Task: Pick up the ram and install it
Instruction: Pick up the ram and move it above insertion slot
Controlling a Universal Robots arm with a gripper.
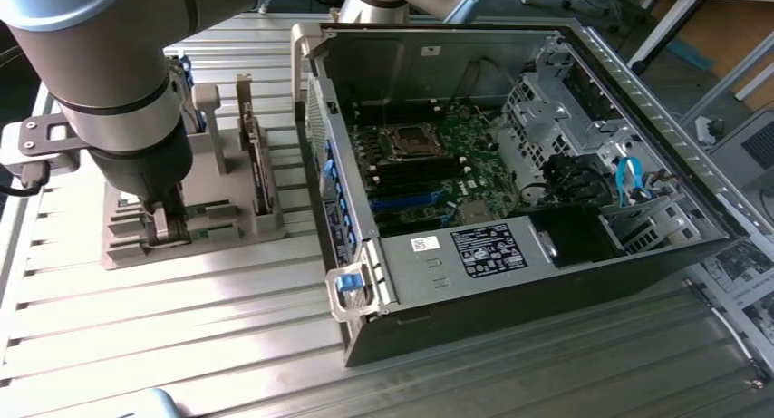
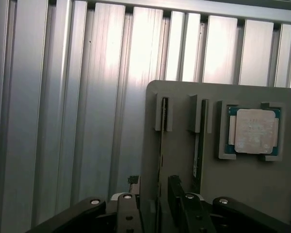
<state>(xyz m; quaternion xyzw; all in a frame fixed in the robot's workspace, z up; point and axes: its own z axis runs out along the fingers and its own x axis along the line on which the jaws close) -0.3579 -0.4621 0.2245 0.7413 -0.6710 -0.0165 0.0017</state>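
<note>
Hovering open hand (image 2: 156, 194) over grey holder (image 2: 184, 160), I straddle ram (image 2: 161, 145) on edge in holder slot; pick-up step, not gripped; closing demands stick centred between fingers (image 2: 174, 189).

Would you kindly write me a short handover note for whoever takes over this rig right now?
Gripper: open, down at the grey holder, with one finger on either side of the ram and not closed on it.
Ram: standing on edge in its holder slot. The holder is to the exterior view's left of the open computer case.
Done: gripper lined up over the ram.
Left: ram not yet grasped, lifted or installed in the case.
</note>
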